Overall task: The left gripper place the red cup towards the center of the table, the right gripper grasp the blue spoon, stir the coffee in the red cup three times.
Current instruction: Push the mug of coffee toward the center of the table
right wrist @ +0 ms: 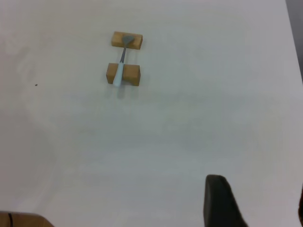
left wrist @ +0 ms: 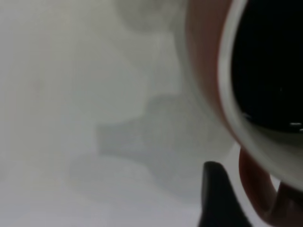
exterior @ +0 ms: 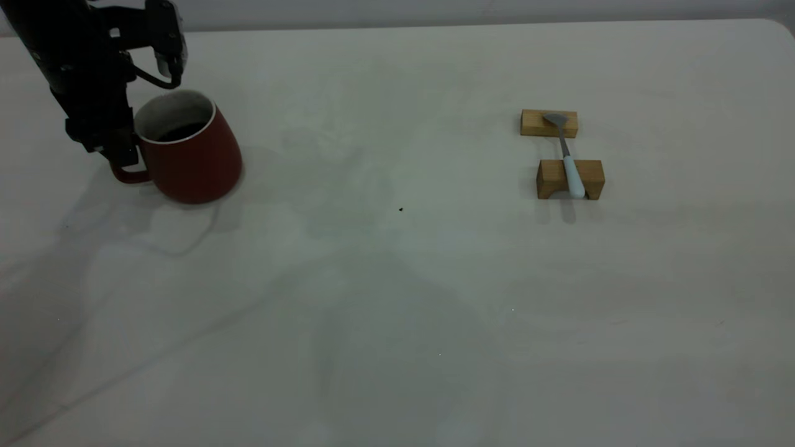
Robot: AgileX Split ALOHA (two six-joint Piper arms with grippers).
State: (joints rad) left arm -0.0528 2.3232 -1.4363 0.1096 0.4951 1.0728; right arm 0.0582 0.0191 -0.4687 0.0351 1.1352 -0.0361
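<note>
On the plain off-white bench (exterior: 397,323), my left hand (exterior: 121,152) is closing on the dark red ceramic mug (exterior: 189,149) at its handle; I'd slide it centreward slowly and level, sparing the coffee (exterior: 181,131).

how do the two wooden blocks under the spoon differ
The far wooden block is flat and low, and holds the blue spoon by its grey bowl. The near wooden block is taller, has an arched cut-out underneath, and carries the pale handle. Both are tan, sit on the table and support the spoon.
</note>
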